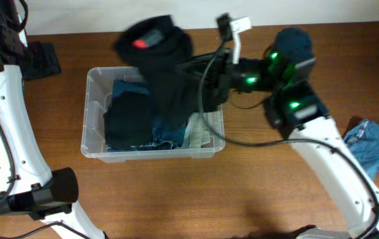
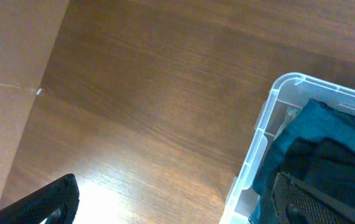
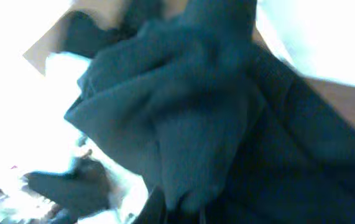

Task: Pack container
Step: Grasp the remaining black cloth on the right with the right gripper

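Observation:
The clear plastic container (image 1: 93, 113) sits left of the table's middle, holding folded dark and blue clothes (image 1: 136, 116). My right gripper (image 1: 199, 79) is shut on a black garment (image 1: 166, 63) with a red label and holds it hanging over the container's back right part. In the right wrist view the dark cloth (image 3: 202, 112) fills the frame and bunches at the jaws (image 3: 189, 208). My left gripper (image 1: 41, 60) is open and empty over the table, left of the container. The left wrist view shows its fingers wide apart (image 2: 177, 202) beside the container's corner (image 2: 276, 93).
A blue denim piece (image 1: 375, 146) lies on the table at the right edge. Brown cardboard (image 2: 9, 62) borders the table in the left wrist view.

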